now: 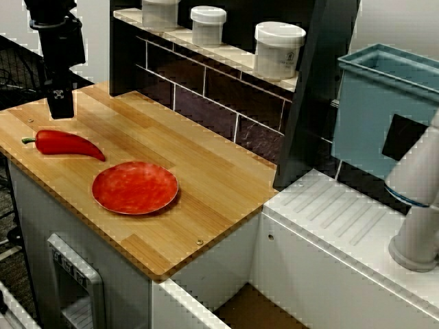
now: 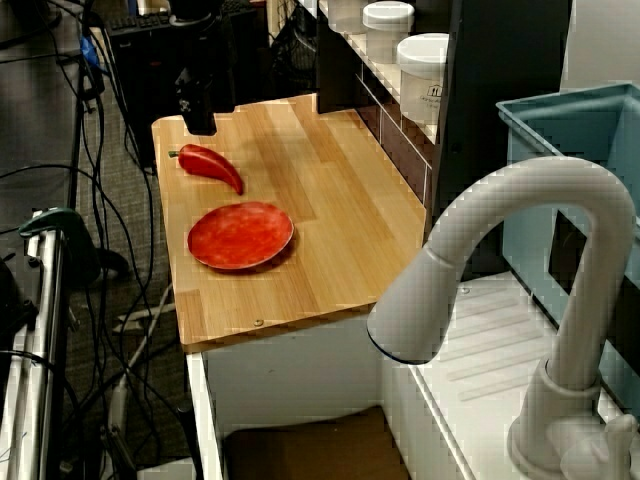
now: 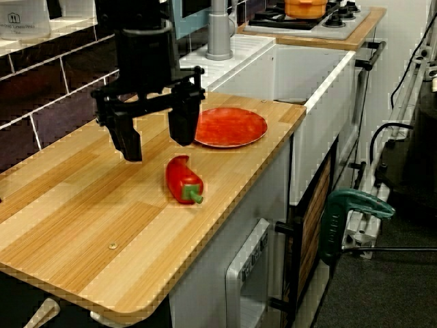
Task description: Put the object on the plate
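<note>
The object, a glossy red chili pepper (image 1: pixel 68 144) (image 2: pixel 212 165) (image 3: pixel 183 179) with a green stem, lies on the wooden counter just left of the plate. The plate (image 1: pixel 135 187) (image 2: pixel 240 235) (image 3: pixel 229 126) is flat, round and red-orange, and nothing lies on it. My black gripper (image 1: pixel 60 103) (image 2: pixel 198 115) (image 3: pixel 156 137) hangs a little above the counter, behind the pepper on the wall side. Its fingers (image 3: pixel 128 140) are spread wide open with nothing between them, and they do not touch the pepper.
White lidded jars (image 1: pixel 279 49) stand on the shelf above the dark tiled back wall. A blue bin (image 1: pixel 384 103), a white faucet (image 2: pixel 520 260) and a white sink drainboard (image 1: pixel 343 226) lie right of the counter. A stove with an orange pot (image 3: pixel 307 7) is beyond.
</note>
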Tool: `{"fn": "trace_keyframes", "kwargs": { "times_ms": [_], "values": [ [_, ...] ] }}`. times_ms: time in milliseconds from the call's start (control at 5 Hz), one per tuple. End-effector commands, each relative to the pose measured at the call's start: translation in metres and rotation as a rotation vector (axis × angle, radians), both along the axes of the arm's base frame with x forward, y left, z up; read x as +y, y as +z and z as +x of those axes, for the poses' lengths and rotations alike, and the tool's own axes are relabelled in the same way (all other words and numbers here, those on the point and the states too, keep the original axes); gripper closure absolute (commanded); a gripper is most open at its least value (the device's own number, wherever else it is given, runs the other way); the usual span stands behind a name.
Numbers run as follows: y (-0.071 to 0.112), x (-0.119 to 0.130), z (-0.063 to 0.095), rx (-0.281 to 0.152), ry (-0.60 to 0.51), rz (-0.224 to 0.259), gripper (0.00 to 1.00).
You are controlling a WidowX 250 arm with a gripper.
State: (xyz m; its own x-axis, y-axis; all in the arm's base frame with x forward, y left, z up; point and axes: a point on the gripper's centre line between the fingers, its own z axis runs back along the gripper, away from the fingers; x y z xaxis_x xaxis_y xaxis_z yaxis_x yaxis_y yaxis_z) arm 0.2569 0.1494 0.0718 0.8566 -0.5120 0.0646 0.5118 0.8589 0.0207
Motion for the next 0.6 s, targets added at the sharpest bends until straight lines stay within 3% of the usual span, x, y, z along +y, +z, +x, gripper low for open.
{"fn": "trace_keyframes", "kwargs": {
  "times_ms": [0,400],
  "values": [
    [0.000,-0.016,-0.009,-0.051,-0.044,0.053,0.00],
    [-0.011,-0.017,-0.014,-0.054,-0.040,0.068,0.00]
  ]
}}
